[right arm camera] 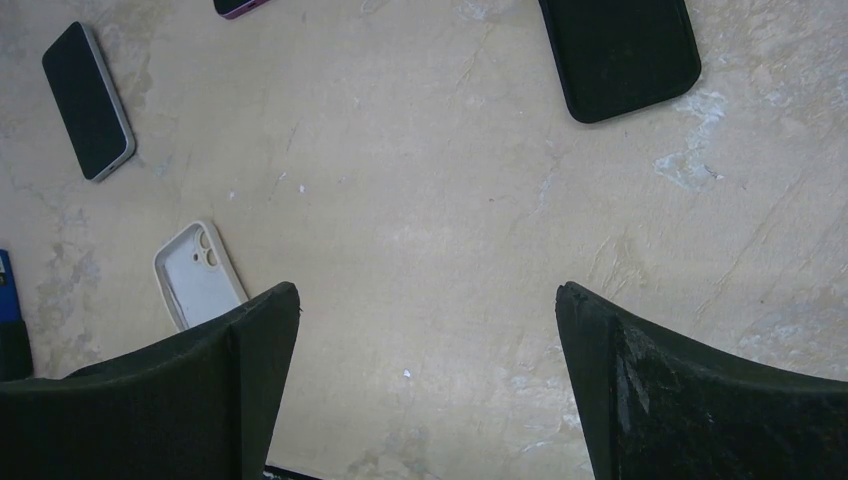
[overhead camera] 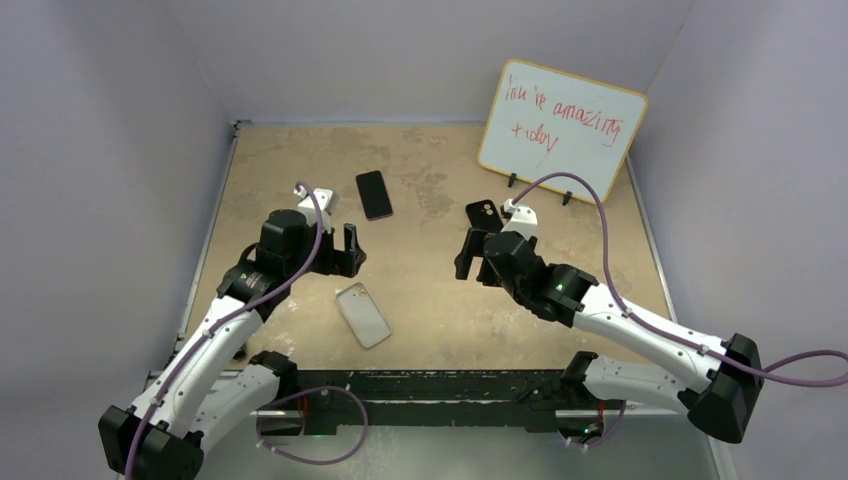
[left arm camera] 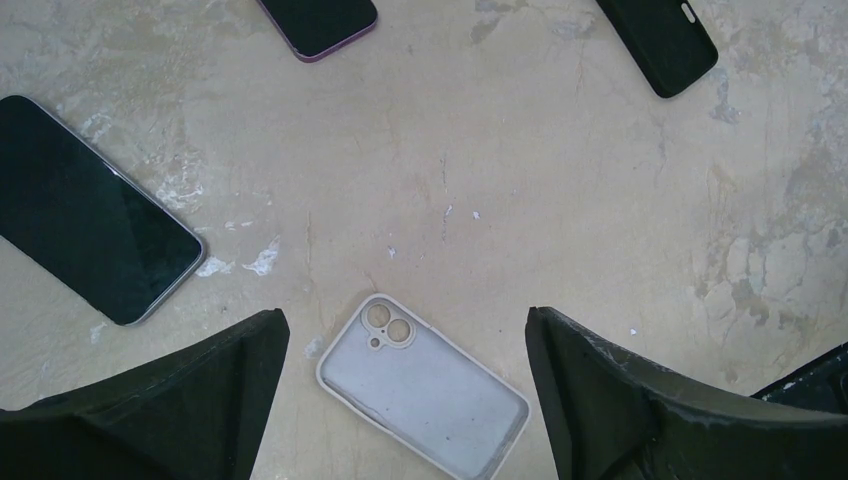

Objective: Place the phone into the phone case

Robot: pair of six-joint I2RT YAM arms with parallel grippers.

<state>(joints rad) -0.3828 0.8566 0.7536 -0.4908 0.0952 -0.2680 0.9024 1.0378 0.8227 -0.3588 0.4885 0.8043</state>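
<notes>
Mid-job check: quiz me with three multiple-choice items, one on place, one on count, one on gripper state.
1. The white phone case lies: A flat on the table by the left gripper; B held in the air; C propped upright.
2. Phone cases in view: A one; B two; C three.
3. The grippers are: A both open; B both shut; C one open, one shut.
1 A, it lies flat, seen between that gripper's fingers. 2 B, the white one plus the black phone case. 3 A, the right gripper and the left both stand spread, holding nothing.
</notes>
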